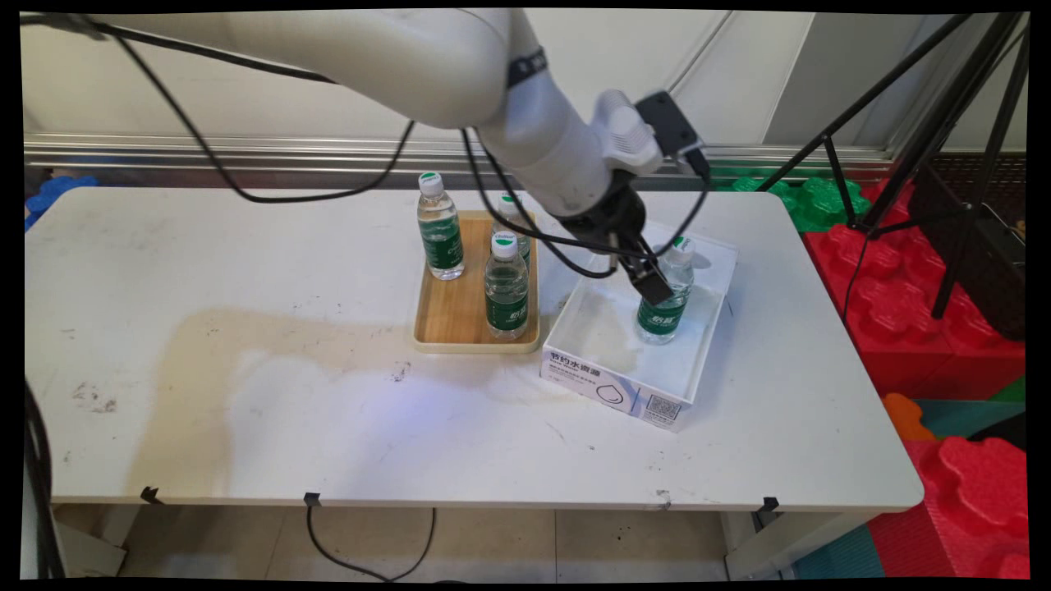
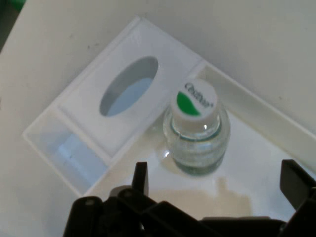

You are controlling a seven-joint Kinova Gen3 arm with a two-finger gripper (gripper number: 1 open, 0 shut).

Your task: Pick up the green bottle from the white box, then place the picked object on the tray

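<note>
Jaws spread wide and empty, our black gripper [image 2: 217, 180] hangs just above and beside a water bottle [image 2: 196, 129] standing upright in a shallow white box [image 1: 612, 386]. In the hand view one finger [image 2: 140, 178] rises at the left and the other at the right edge, the bottle's white-and-green cap lying between and beyond them, untouched.

From the main view we see the gripper [image 1: 653, 283] against the bottle's [image 1: 667, 291] shoulder, though we cannot tell whether it makes contact.

In our judgement, any close on this bottle would go best with the fingers centred on the body below the cap and kept off the box wall.

Beside the box, three more bottles stand on a wooden tray [image 1: 460, 324] on the white table [image 1: 246, 394], one of them [image 1: 507, 287] nearest the box.
</note>
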